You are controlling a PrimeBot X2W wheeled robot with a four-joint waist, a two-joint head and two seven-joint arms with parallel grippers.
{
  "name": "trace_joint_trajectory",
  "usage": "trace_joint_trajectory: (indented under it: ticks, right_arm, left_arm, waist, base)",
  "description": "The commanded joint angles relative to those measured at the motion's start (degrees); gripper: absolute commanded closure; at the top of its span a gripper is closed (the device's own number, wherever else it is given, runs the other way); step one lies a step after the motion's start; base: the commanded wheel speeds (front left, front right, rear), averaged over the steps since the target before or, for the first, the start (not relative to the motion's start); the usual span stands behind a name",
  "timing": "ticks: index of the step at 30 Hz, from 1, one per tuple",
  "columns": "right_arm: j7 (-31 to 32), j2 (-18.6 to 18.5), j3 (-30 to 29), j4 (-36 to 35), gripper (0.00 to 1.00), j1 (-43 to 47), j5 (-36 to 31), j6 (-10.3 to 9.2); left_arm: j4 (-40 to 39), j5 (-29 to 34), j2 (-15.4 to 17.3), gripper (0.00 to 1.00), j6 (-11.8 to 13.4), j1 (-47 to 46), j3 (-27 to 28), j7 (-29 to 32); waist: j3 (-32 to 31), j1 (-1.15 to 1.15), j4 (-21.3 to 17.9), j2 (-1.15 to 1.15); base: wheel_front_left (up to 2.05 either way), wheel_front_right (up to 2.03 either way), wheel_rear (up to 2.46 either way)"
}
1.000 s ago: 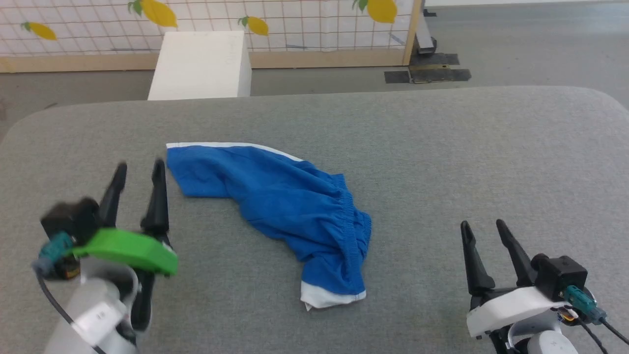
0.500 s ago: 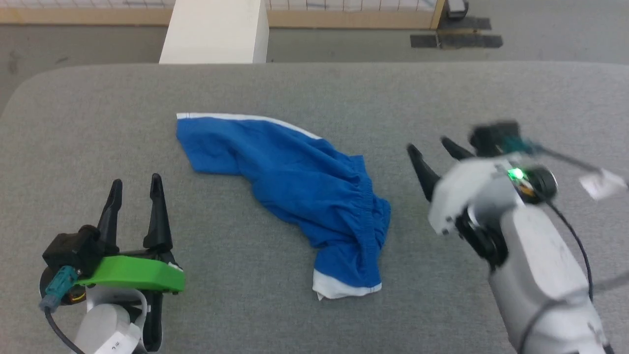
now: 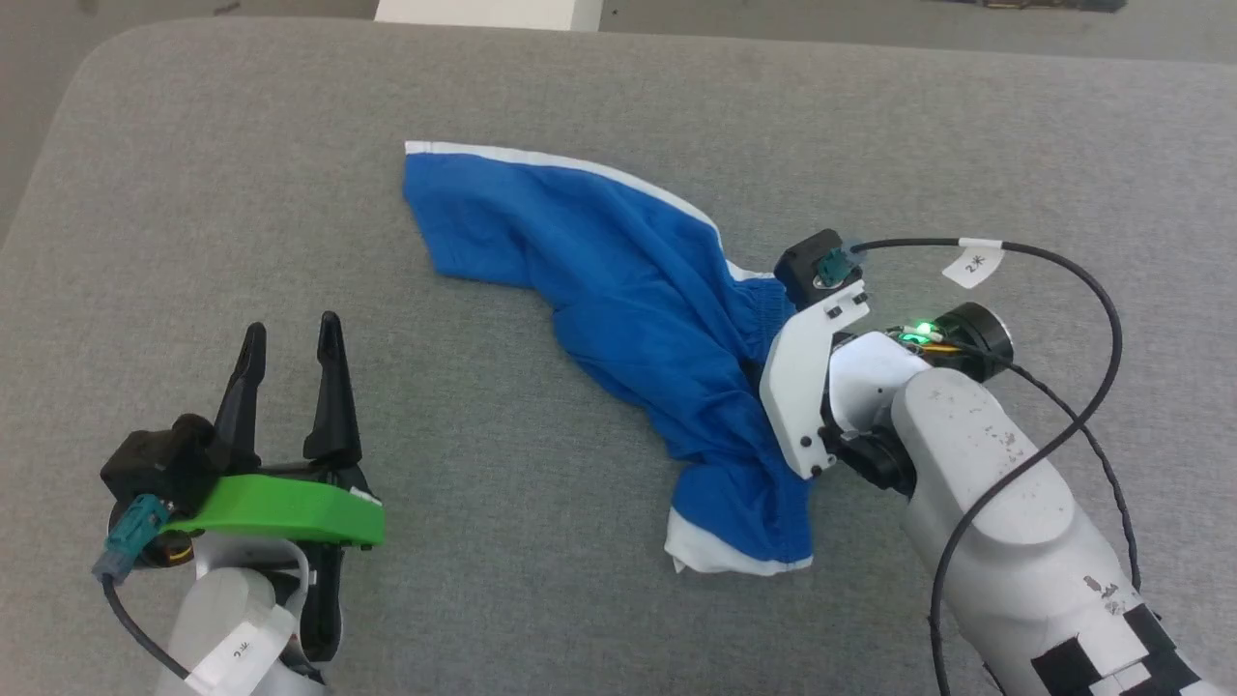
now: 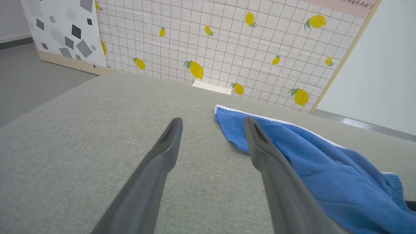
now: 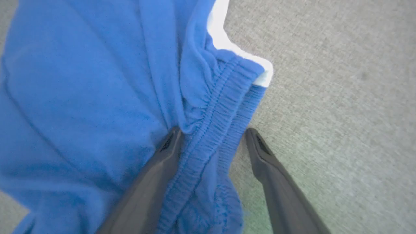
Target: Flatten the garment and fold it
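Our right gripper (image 5: 213, 130) straddles the garment (image 3: 599, 261) at its elastic waistband (image 5: 224, 94), jaws spread; we should pinch both layers squarely. Our left gripper (image 3: 292, 324) hovers aside, likewise spread.

Left side: bare grey bench (image 3: 193, 193) is seen from the left edge to the garment (image 3: 618, 290); free passage is offered there.
Middle: room is taken up by the crumpled garment, laid diagonally from far left to near right.
Far edge: a bare strip is kept open behind the garment; a white block (image 3: 483, 10) is seen beyond the edge.
Right side: approach from the right edge is blocked by the right arm (image 3: 986, 483) and its looped cable (image 3: 1092, 280).
Right gripper (image 5: 213, 130): the waistband is straddled by spread fingers.
Left gripper (image 3: 292, 324): it is held near the near-left corner, well apart from the garment, with bare bench ahead.
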Motion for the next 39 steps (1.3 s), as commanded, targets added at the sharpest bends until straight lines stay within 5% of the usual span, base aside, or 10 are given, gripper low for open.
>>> trace_joint_trajectory:
  ticks: [1, 3, 4, 13, 21, 22, 23, 30, 35, 39]
  right_arm:
    - [1.1, 0.0, 0.3, 2.1, 0.00, 2.1, -0.4, -0.06]
    - [0.7, 0.0, 0.0, 2.5, 0.60, 2.6, 0.0, -0.06]
    - [-0.1, 0.0, -0.3, 2.3, 1.00, 2.7, 0.4, -0.06]
    - [-10.4, 0.0, -16.6, -4.9, 1.00, 7.5, -1.0, -0.06]
    - [-8.4, 0.0, -30.5, -15.2, 0.95, 21.8, -2.5, -0.06]
    - [-9.0, 0.0, -30.4, -15.9, 0.56, 22.6, -1.3, -0.06]
    - [-10.2, 0.0, -30.3, -16.8, 0.00, 23.4, -0.5, -0.06]
    - [-27.5, 0.0, -36.1, -23.1, 0.00, 26.6, 5.9, -0.06]
    - [-30.1, 0.0, -37.7, -24.4, 0.00, 28.9, 6.1, -0.06]
    - [-30.6, 0.0, -37.0, -24.9, 0.00, 28.6, 6.8, -0.06]
  left_arm:
    - [0.3, 0.6, -0.2, 0.00, -0.3, -1.0, 0.1, -0.3]
    - [0.7, 0.6, -0.3, 0.00, -0.4, -1.2, 0.1, -0.3]
    - [0.8, 0.7, -0.4, 0.00, -0.4, -1.2, 0.2, -0.3]
    - [2.2, 0.2, -0.3, 0.00, -0.4, 0.1, -0.4, -0.3]
    - [3.2, 0.1, -0.2, 0.00, -0.5, 2.6, -0.9, -0.3]
    - [3.3, 0.1, -0.3, 0.00, -0.5, 2.7, -1.0, -0.3]
    - [3.5, 0.0, -0.3, 0.00, -0.5, 2.8, -1.0, -0.3]
    - [4.3, -1.3, -0.8, 0.00, -0.5, 3.8, -0.9, -0.3]
    - [5.2, -5.1, -1.2, 0.00, -0.5, 0.3, -2.1, 3.4]
    - [7.0, -7.8, -0.9, 0.00, 0.1, -7.6, -3.1, 13.5]
  waist:
    - [1.0, 0.00, 1.1, 0.00]
    - [0.9, 0.00, 1.1, 0.00]
    - [0.7, 0.00, 0.9, 0.00]
    - [-3.1, 0.00, -0.7, 0.00]
    - [-5.9, 0.00, -2.6, 0.00]
    - [-6.0, 0.00, -2.7, 0.00]
    - [-6.3, 0.00, -3.0, 0.00]
    - [-8.4, 0.00, -5.1, 0.00]
    - [-7.8, 0.00, -7.9, 0.00]
    - [-5.9, 0.00, -11.2, 0.00]
  base:
    - [0.00, 0.00, 0.00]
    - [0.00, 0.00, 0.00]
    - [0.00, 0.00, 0.00]
    - [0.00, 0.00, 0.00]
    - [0.00, 0.00, 0.00]
    - [0.00, 0.00, 0.00]
    - [0.00, 0.00, 0.00]
    - [0.00, 0.00, 0.00]
    - [0.00, 0.00, 0.00]
    - [0.00, 0.00, 0.00]
